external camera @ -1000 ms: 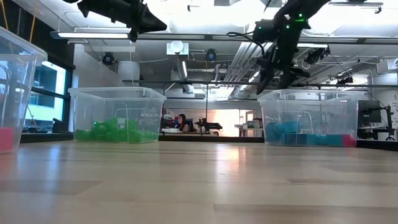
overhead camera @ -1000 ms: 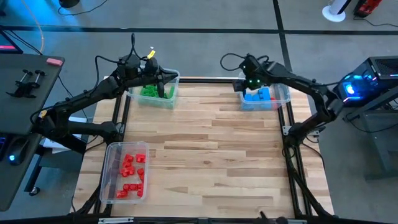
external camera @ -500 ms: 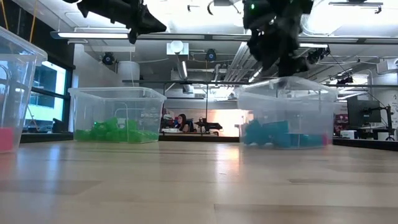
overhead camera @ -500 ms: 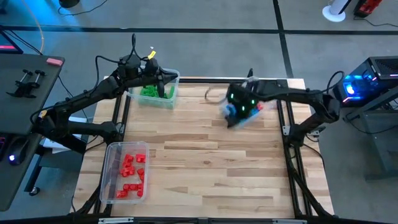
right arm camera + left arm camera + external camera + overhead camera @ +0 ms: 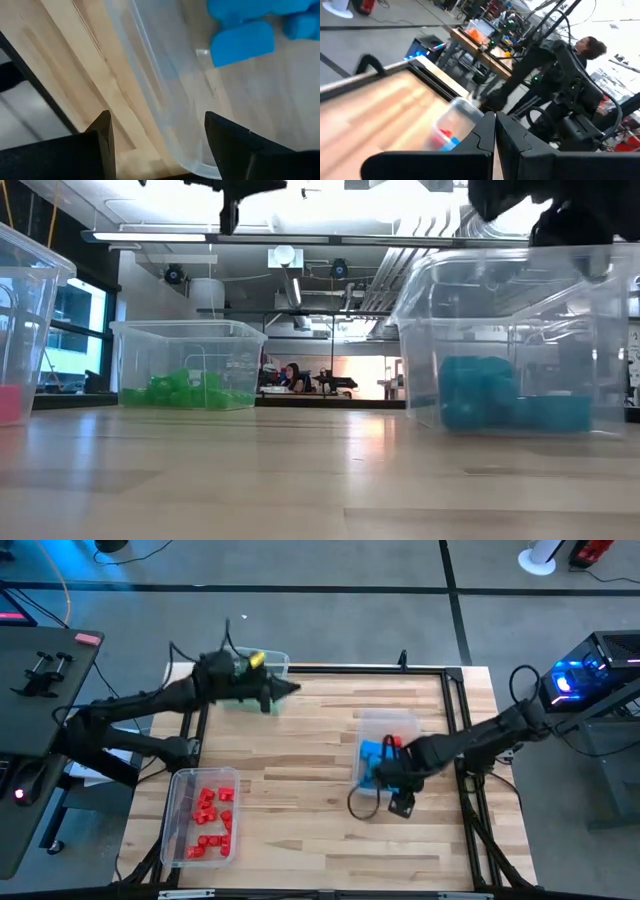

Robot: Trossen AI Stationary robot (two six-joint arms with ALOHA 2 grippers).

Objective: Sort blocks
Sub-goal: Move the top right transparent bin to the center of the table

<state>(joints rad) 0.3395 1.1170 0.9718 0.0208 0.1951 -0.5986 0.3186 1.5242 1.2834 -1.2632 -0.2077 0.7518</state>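
Observation:
The blue blocks (image 5: 372, 753) (image 5: 242, 42) lie in a clear bin (image 5: 388, 730) (image 5: 510, 330) on the table's right half, with a red block (image 5: 395, 743) among them. My right gripper (image 5: 383, 777) (image 5: 160, 140) is open at that bin's near end. Green blocks (image 5: 180, 390) sit in a clear bin (image 5: 188, 340) at the far left, mostly hidden under my left arm in the high view. Red blocks (image 5: 210, 815) fill a bin (image 5: 178, 830) at the near left. My left gripper (image 5: 292, 688) (image 5: 495, 135) is shut and empty, in the air just right of the green bin. My right gripper stands astride the blue bin's wall (image 5: 155, 100) near a corner, coming from above. One finger (image 5: 227, 140) is inside the bin and one finger (image 5: 97, 137) outside over the wood. The bin rests flat on the table. Whether a finger touches the wall I cannot tell.
A black frame rail (image 5: 462, 720) runs along the table's right edge, close to the blue bin. Bare wood (image 5: 300, 800) lies between the red bin and the blue bin. A person (image 5: 587, 50) sits beyond the table, and another (image 5: 292, 375) shows far off in the room.
My right gripper has swept from the far right corner toward the near edge and the middle, and the blue bin has slid along the table with it. My left gripper has moved from above the green bin toward the table's right.

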